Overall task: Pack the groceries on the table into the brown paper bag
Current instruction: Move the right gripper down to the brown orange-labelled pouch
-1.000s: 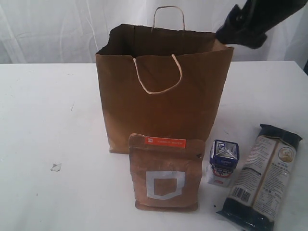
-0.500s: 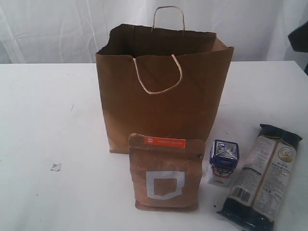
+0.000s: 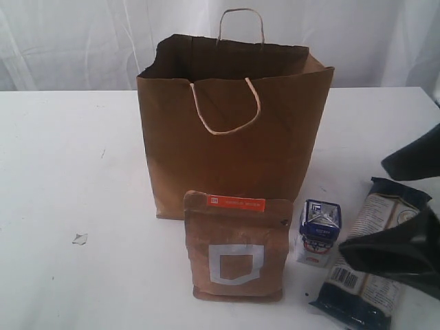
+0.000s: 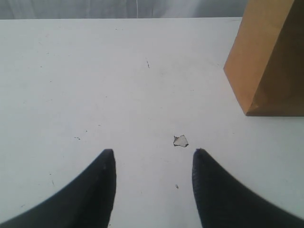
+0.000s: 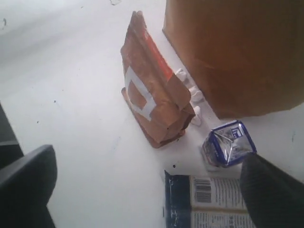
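The brown paper bag (image 3: 234, 137) stands open-topped on the white table (image 3: 62, 165). In front of it stand a brown pouch (image 3: 237, 247) with an orange label and a small blue-white carton (image 3: 319, 230). A long dark noodle packet (image 3: 364, 292) lies flat at the right. My right gripper (image 3: 363, 208) hovers open over that packet, one finger on each side, holding nothing. Its wrist view shows the pouch (image 5: 152, 95), the carton (image 5: 228, 142), the packet (image 5: 209, 204) and the bag (image 5: 237, 52) beyond my right gripper (image 5: 147, 156). My left gripper (image 4: 154, 152) is half open over bare table, the bag's corner (image 4: 270, 52) ahead of it.
A small white scrap (image 3: 80, 238) lies on the table at the front left, just ahead of the left fingers (image 4: 180, 140). White curtain hangs behind the table. The bag's cord handles stand up at its rim.
My right gripper was high at the bag's right rim, swung out of view to the right, and has come down some, still high over the noodle packet. The groceries and bag have not moved.
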